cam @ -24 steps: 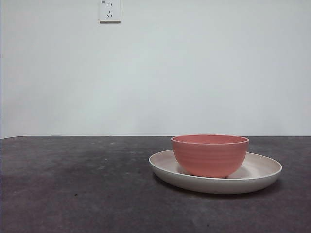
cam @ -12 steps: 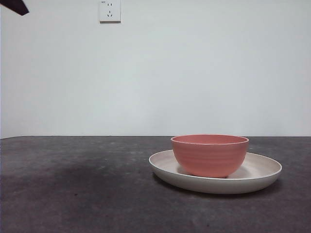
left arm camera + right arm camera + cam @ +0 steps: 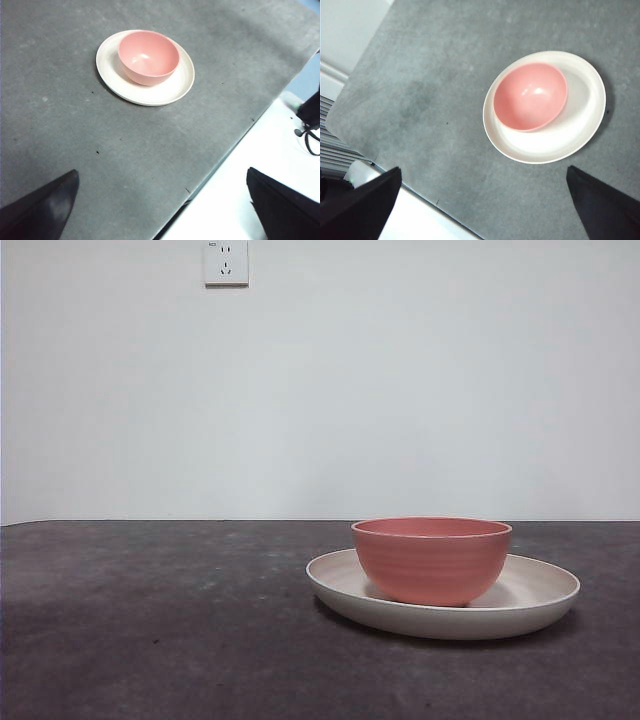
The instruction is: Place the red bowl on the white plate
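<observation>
above the table (image 3: 75, 125), both pincers wide, empty

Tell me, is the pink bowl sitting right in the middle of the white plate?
No, in the right wrist view the red bowl sits off-centre on the white plate, close to one rim with a wide bare crescent on the other side.

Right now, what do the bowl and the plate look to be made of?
Bowl: probably matte plastic or a fibre composite; salmon-pink, faint ridges outside, only a soft highlight inside. Plate: likely the same, cream-white, dull, low rim. Glazed ceramic seems unlikely, but can't be ruled out.
</observation>
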